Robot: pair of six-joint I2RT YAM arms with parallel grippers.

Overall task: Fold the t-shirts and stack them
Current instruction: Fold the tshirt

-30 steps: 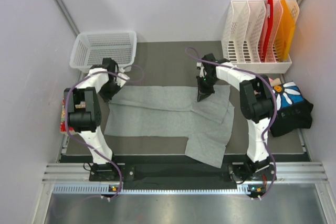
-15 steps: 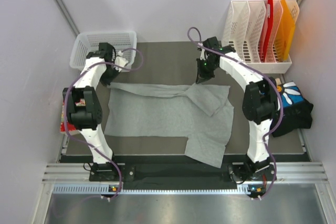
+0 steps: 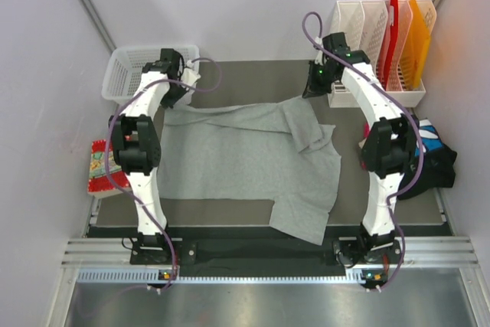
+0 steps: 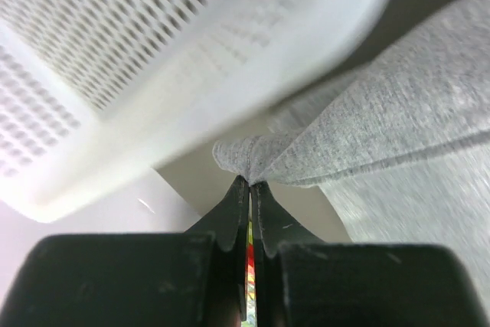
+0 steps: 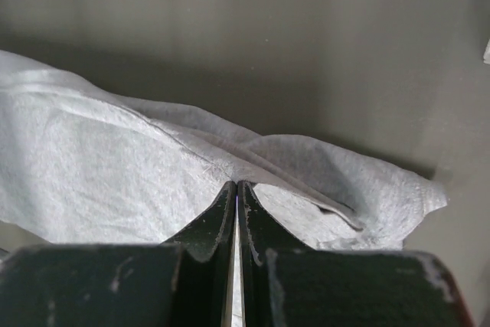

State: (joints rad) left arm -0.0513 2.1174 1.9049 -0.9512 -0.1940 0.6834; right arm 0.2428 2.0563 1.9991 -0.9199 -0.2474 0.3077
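The dark surface (image 3: 245,82) carries a light grey t-shirt (image 3: 237,158), which spreads from both tools back toward the arm bases, mostly flat, with its far edge pulled up into a taut, creased line between the two tools and one sleeve hanging over the near edge of the surface. A white slotted file rack (image 3: 367,36), holding red and orange sheets, stands just beyond the right tool on its outer side. A white mesh basket (image 3: 126,74) sits close beside the left tool, on its outer side; in the left wrist view its rim fills the space just above the fingers. A heap of other shirts (image 3: 432,162), black with a blue-and-white one on top, lies well back from the right tool, beside that arm's lower links. A colourful flat printed item (image 3: 99,166) lies well behind the left tool, at the outer side of that arm. The left tool (image 4: 249,183) is clenched on a bunched corner of the grey t-shirt, its fingers pressed together with the cloth pinched at their tips. The right tool (image 5: 236,187) likewise grips a fold of the same shirt's edge, fingers closed tight on the fabric.
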